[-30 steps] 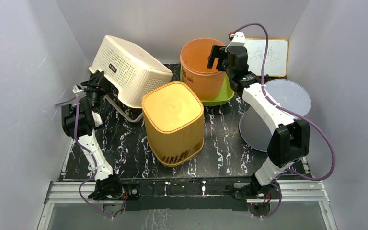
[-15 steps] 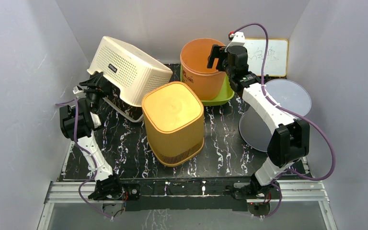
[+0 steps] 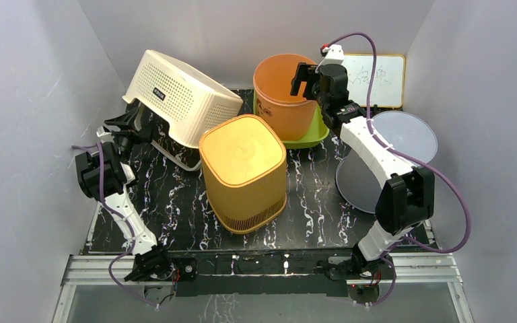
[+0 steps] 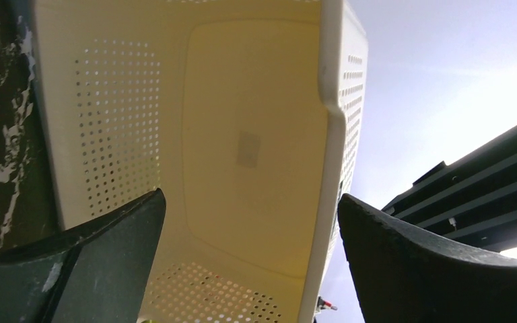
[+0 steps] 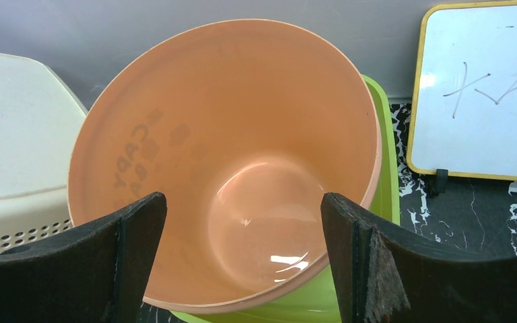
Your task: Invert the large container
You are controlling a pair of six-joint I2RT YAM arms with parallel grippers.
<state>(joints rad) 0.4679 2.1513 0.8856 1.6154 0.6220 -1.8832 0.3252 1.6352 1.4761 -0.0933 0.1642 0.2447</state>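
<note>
L gripper [image 3: 129, 125] spread wide, holds nothing, just by rim of big white basket [image 3: 182, 97]. Basket upper left of pic, bottom up but tilted, not flat on table [image 3: 309, 202], near yellow bin [image 3: 244, 171]. Flip prob almost done; left: lay flat. R gripper [image 3: 304, 79] spread too, over orange bucket [image 3: 279, 101].

You have the cream perforated container [image 3: 182, 97] tilted base-up, its open mouth facing the left gripper [image 3: 131, 121], just ahead of the spread fingers.
</note>
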